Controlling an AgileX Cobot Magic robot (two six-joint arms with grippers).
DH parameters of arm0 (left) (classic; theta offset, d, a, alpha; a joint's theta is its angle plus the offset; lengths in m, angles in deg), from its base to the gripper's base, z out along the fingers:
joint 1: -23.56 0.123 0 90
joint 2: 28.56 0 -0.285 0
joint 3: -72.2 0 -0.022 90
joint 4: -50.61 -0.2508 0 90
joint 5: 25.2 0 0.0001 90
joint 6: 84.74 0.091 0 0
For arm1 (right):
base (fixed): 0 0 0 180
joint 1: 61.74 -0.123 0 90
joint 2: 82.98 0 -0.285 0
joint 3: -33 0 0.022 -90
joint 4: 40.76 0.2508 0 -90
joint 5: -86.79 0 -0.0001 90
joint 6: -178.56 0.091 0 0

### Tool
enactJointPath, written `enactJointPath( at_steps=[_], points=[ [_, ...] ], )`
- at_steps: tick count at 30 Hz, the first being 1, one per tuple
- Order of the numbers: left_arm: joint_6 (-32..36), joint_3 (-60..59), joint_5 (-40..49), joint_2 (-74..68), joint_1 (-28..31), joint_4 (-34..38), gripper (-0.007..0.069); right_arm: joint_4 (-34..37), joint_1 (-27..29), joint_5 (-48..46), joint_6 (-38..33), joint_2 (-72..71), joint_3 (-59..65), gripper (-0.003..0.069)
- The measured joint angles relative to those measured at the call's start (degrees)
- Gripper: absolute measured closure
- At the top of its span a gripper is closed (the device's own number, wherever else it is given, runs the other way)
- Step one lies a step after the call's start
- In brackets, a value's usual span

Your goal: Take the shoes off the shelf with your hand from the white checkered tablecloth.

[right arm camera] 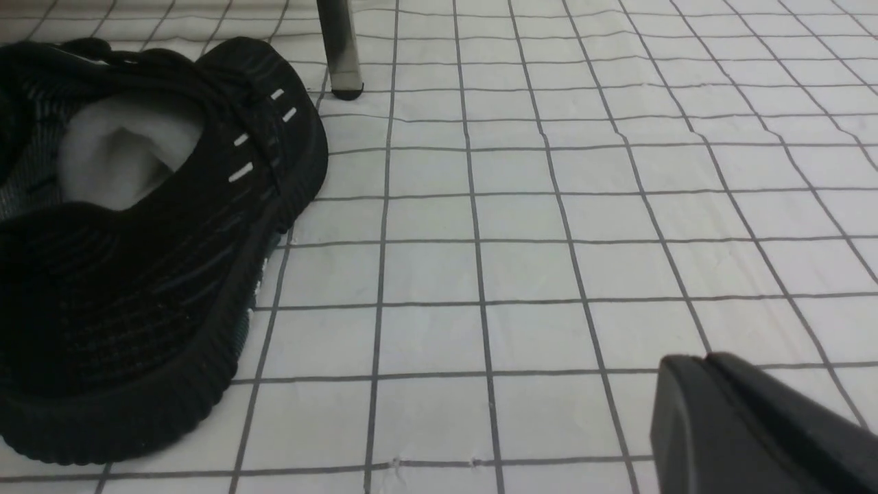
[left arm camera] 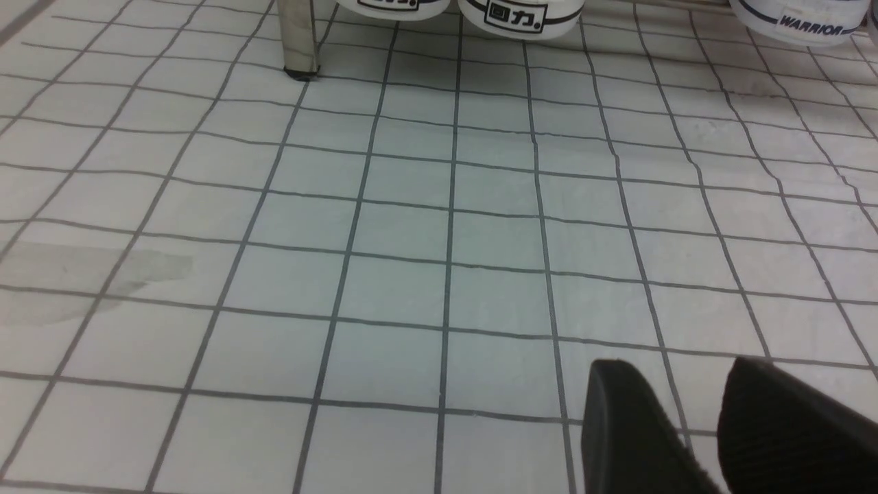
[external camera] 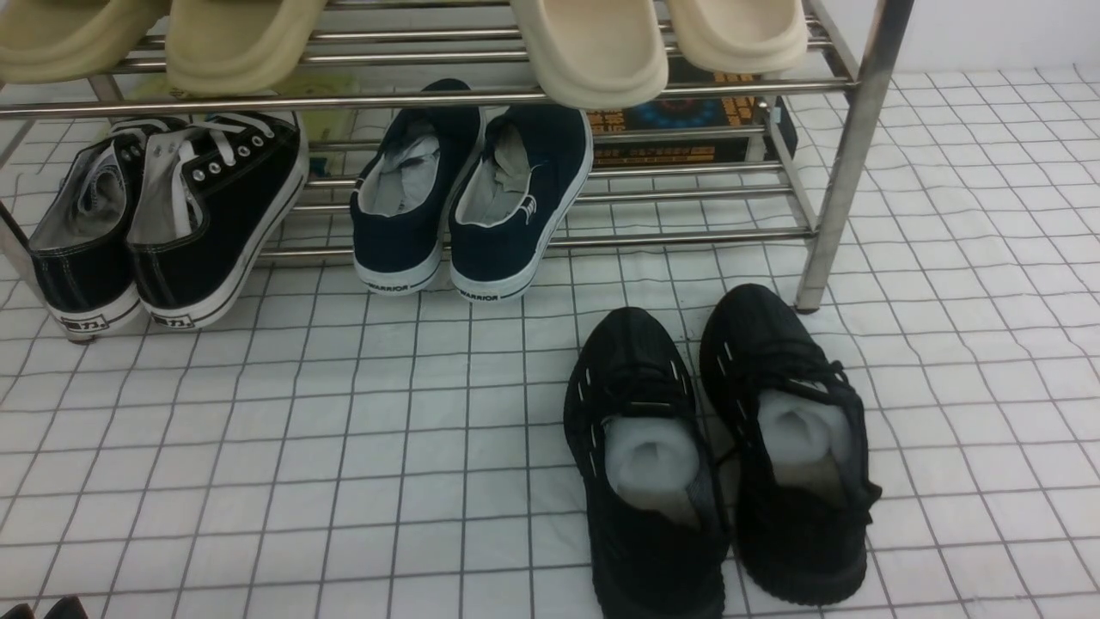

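Observation:
The black knit shoes stand side by side on the white checkered tablecloth (external camera: 344, 447), in front of the shelf's right end; the left shoe (external camera: 644, 464) and the right shoe (external camera: 791, 447) both show white stuffing. The steel shelf (external camera: 846, 163) rises behind them. In the right wrist view one shoe (right arm camera: 137, 240) lies off to the side of my right gripper (right arm camera: 693, 360), which is shut on nothing, with its fingers pressed together above bare cloth. My left gripper (left arm camera: 675, 370) is open over the cloth with nothing between its fingers; its tips peek in at the front view's lower left corner.
On the lower tier sit a black canvas white-laced pair (external camera: 163, 215) and a navy WARRIOR pair (external camera: 473, 198). Beige slippers (external camera: 593, 43) rest on the upper tier. A dark box (external camera: 687, 120) lies behind the shelf. A shelf post (left arm camera: 298, 38) stands ahead of the left gripper.

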Motion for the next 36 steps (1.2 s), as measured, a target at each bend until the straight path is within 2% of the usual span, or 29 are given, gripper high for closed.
enactJointPath(
  at_steps=[36],
  points=[
    [0.0,0.0,0.0,0.0,0.0,0.0,0.0385,0.0,0.0,0.0,0.1,0.0,0.0,0.0594]
  ],
)
